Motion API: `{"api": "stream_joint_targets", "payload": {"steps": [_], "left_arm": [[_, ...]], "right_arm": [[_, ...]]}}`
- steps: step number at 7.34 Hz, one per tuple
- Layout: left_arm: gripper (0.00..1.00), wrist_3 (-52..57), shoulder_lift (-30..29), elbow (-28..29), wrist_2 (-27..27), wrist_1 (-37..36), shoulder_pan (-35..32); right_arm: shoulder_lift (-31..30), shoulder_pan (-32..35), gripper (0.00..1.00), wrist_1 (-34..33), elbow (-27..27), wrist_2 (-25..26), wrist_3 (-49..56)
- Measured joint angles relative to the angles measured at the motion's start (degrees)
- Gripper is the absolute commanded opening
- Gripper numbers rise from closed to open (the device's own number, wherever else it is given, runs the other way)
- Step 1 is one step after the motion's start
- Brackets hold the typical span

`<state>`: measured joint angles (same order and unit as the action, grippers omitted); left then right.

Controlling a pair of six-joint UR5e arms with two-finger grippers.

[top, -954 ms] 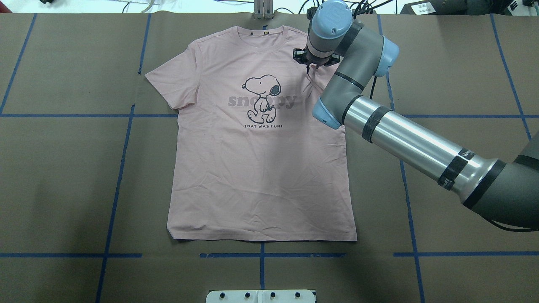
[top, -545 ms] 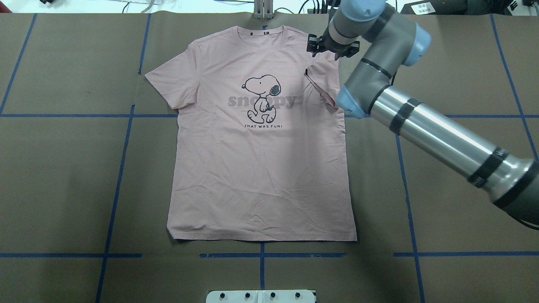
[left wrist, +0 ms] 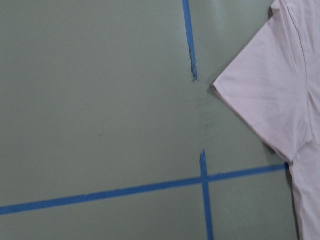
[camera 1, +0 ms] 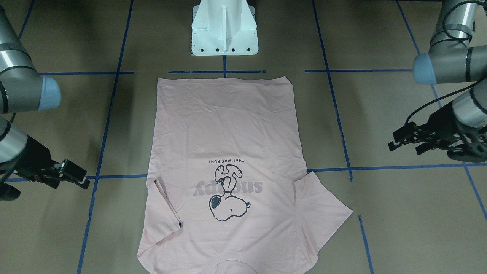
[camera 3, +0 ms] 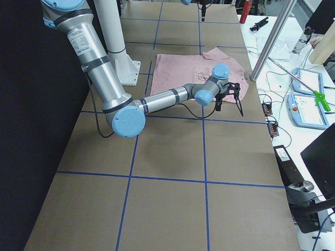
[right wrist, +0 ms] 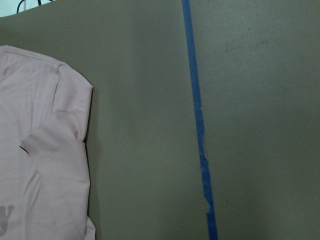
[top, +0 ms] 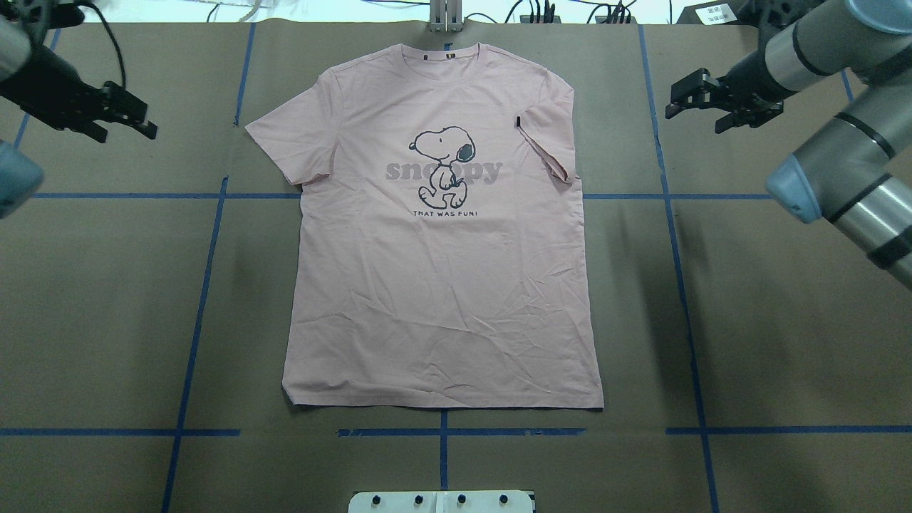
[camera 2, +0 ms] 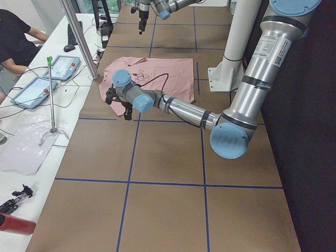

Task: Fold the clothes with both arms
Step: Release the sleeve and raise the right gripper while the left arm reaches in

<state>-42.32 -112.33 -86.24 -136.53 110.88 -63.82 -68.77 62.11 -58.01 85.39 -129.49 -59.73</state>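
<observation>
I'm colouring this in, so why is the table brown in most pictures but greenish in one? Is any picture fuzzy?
Left wrist view: a colour cast turns the table grey-green and the T-shirt whitish, and the picture is slightly soft. Overhead view: the table is brown, the T-shirt is pink and sharp, and faint soft shadows lie on the paper. Exterior left view: the right edge falls into darkness.

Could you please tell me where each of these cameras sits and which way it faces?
Overhead exterior: behind the robot, looking forward and down on the T-shirt; left gripper and right gripper flank it.
Front-facing: across the table, facing the white pedestal; arms mirrored.
Exterior left: table end, looking along it; left arm near.
Exterior right: opposite end; right arm near.
Left wrist: straight down on the spread sleeve; no gripper shows.
Right wrist: down on the folded sleeve; no gripper shows.
Shared: overhead and front-facing both show both grippers.
</observation>
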Motion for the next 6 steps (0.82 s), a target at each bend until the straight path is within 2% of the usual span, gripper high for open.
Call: {"api": "stream_joint_targets", "payload": {"steps": [1,3,4,6], "left_arm": [[0.83,-4.2,-4.4,5.5,2.6,3.4,3.6],[0.70,-8.7,-10.8,18.4,10.5,13.9,7.9],[0.65,-9.0,-11.9,21.9,13.6,17.0,8.5],[0.61,-9.2,-13.7,25.6,16.8,18.6,8.9]], "right_arm": [[-3.2,0.3,1.00,0.1,3.4,-0.3,0.2],[-5.4,0.4,1.00,0.2,5.4,-0.4,0.3],[-5.7,0.4,1.00,0.2,5.4,-0.4,0.3],[-5.7,0.3,1.00,0.3,5.1,-0.4,0.9]]}}
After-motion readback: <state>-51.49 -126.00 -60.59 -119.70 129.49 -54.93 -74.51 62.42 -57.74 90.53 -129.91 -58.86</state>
